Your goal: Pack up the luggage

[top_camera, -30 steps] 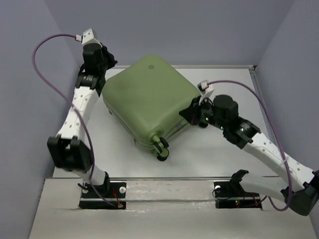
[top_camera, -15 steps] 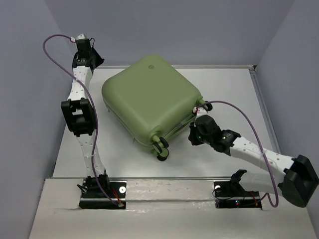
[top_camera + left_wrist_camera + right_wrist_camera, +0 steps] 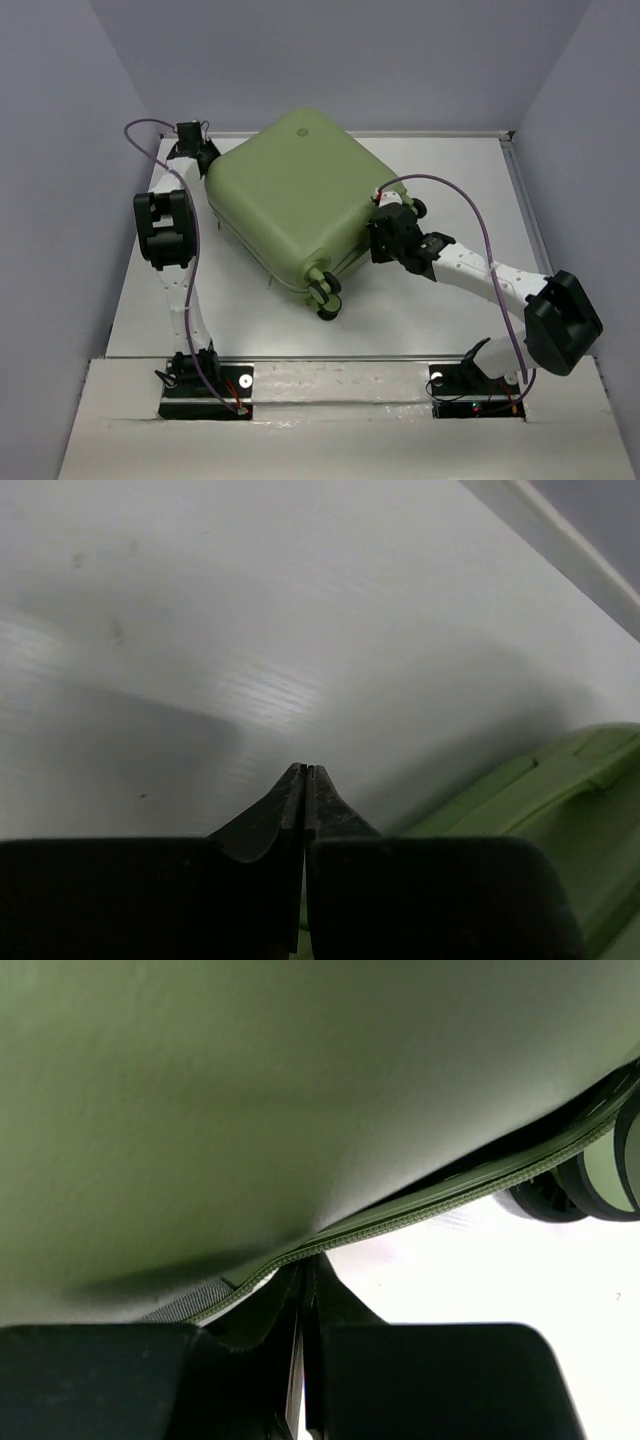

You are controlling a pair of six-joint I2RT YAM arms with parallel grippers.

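The luggage (image 3: 295, 200) is a pale green hard-shell suitcase lying shut and flat on the white table, its black wheels (image 3: 325, 295) toward me. My left gripper (image 3: 203, 158) is shut and empty, low beside the suitcase's far left corner; in the left wrist view its tips (image 3: 305, 771) meet over bare table with the green shell (image 3: 565, 790) at the right. My right gripper (image 3: 374, 242) is shut at the suitcase's right edge. In the right wrist view its tips (image 3: 308, 1262) touch the zipper seam (image 3: 430, 1210) under the shell (image 3: 250, 1090).
The white table (image 3: 440, 310) is walled by grey-violet panels left, back and right. A raised rim (image 3: 560, 530) runs along the table's far edge. Purple cables (image 3: 470, 195) loop from both wrists. The arm bases (image 3: 205, 385) sit at the near edge.
The left arm has dropped from a raised pose down beside the suitcase's far left corner. The right arm has swung in and its tips have reached the zipper seam. The suitcase has barely moved.
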